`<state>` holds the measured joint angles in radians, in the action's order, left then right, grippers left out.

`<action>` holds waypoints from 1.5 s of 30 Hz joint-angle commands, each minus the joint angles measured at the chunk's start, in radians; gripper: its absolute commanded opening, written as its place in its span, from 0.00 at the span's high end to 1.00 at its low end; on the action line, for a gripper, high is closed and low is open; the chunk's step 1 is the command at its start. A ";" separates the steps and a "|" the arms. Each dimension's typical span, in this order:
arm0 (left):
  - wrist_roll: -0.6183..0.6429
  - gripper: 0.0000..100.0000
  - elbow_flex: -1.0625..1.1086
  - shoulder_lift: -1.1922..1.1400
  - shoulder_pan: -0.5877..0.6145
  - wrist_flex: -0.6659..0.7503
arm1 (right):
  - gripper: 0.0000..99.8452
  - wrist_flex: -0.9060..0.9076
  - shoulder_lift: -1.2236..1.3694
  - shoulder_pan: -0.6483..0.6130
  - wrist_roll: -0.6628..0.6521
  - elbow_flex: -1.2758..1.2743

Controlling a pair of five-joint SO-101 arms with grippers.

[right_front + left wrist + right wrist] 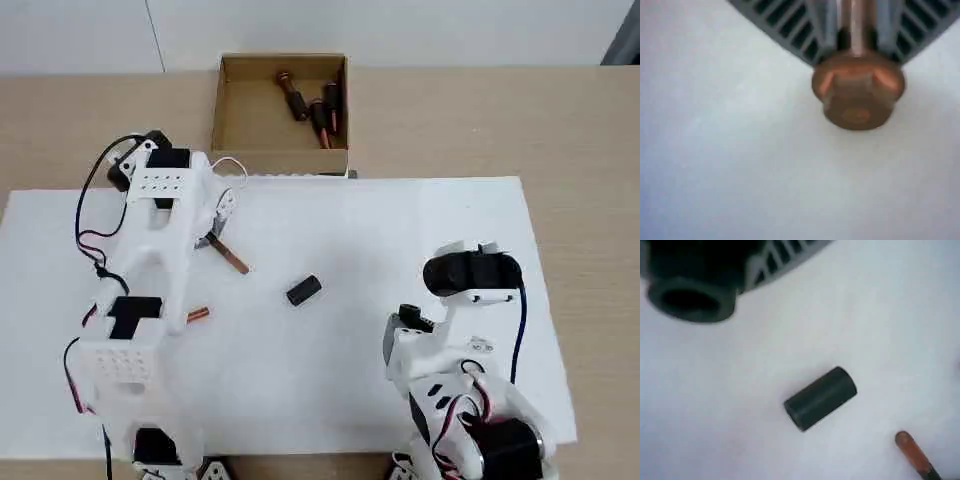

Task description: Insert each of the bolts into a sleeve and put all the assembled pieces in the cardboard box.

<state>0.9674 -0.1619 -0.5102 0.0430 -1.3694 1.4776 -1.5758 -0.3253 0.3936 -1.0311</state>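
Note:
My left gripper is shut on a copper bolt that slants down to the white sheet. In the left wrist view the bolt's head points at the camera, its shank clamped in the left gripper. A second bolt lies partly under the left arm. A loose black sleeve lies mid-sheet. My right gripper is shut on another black sleeve, hollow end showing. The bolt in my left gripper is beyond the loose sleeve.
The cardboard box stands at the back on the wooden table and holds several assembled pieces. A white sheet covers the work area. Loose cables hang along the left arm.

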 commanded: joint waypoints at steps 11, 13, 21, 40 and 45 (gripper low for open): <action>0.006 1.00 -0.021 -0.092 0.005 0.015 | 1.00 -0.021 -0.001 0.002 -0.008 0.008; 0.006 0.99 -0.022 -0.086 0.005 0.015 | 1.00 -0.024 -0.004 0.002 -0.008 0.009; 0.003 0.99 -0.156 0.057 -0.014 -0.071 | 1.00 -0.025 -0.005 0.001 -0.008 0.015; -0.244 0.99 -0.203 0.605 -0.150 -0.172 | 1.00 -0.025 -0.005 0.005 -0.106 0.137; -0.423 0.99 -0.202 0.760 -0.160 -0.210 | 1.00 -0.013 -0.007 0.005 -0.166 0.150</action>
<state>0.6360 -0.3230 0.1250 -0.1089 -1.5520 1.4776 -1.5865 -0.3268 0.2662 -0.9268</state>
